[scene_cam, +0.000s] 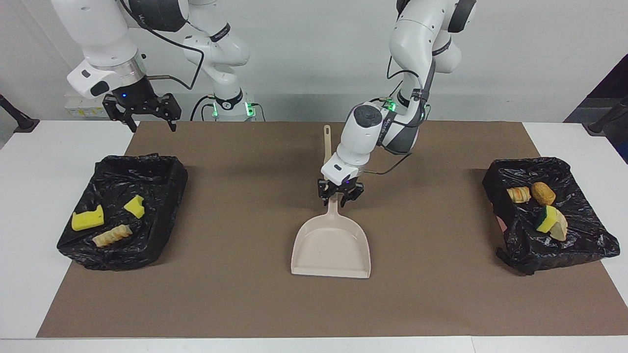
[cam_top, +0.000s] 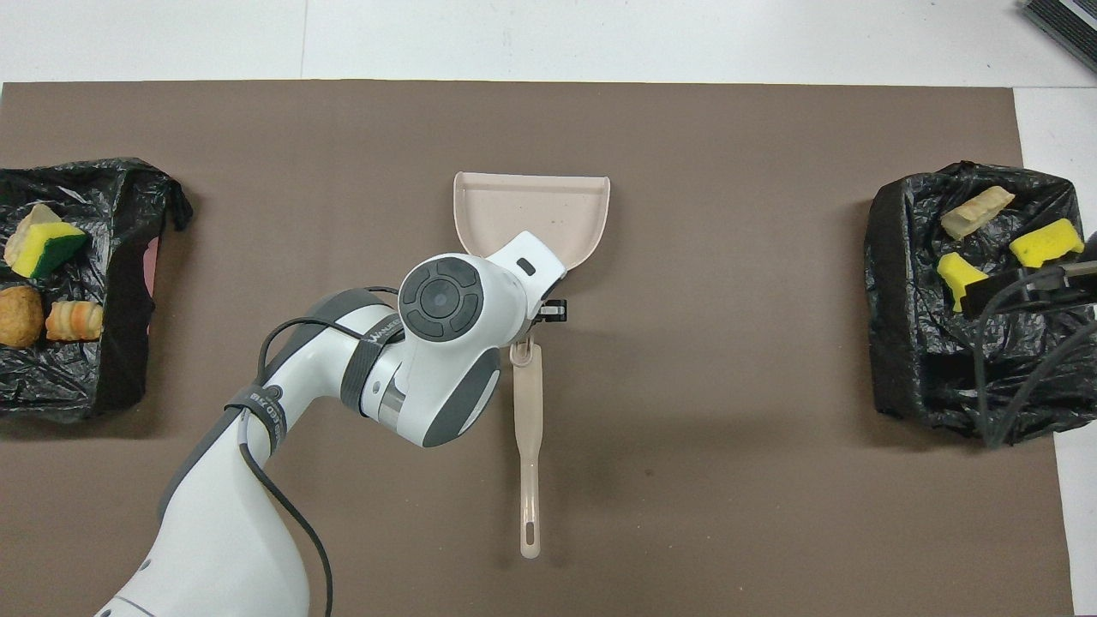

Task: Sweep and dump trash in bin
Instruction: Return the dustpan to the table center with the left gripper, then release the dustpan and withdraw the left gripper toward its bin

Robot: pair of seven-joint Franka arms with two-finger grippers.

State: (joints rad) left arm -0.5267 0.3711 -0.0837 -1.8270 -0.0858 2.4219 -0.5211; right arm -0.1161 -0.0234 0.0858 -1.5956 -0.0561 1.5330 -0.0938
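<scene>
The beige dustpan [scene_cam: 331, 247] [cam_top: 531, 210] lies flat mid-mat, handle toward the robots. My left gripper [scene_cam: 339, 195] stands low over the handle's end, open, a finger on each side. The trash lies in two black-lined bins. In the bin [scene_cam: 167, 191] at the right arm's end lie two yellow sponge chunks [scene_cam: 88, 219] [scene_cam: 135, 206] and a bread lump [scene_cam: 112, 235]. The bin [scene_cam: 581, 238] at the left arm's end holds a green-topped sponge [scene_cam: 550, 220] and two bread-like lumps [scene_cam: 518, 194] [scene_cam: 543, 192]. My right gripper [scene_cam: 142, 112] waits open, raised near its bin.
A beige long-handled brush [cam_top: 529, 446] lies on the brown mat [scene_cam: 235, 304], nearer to the robots than the dustpan, its end close to the dustpan handle. White table [scene_cam: 29, 196] borders the mat. The right arm's cable hangs over its bin.
</scene>
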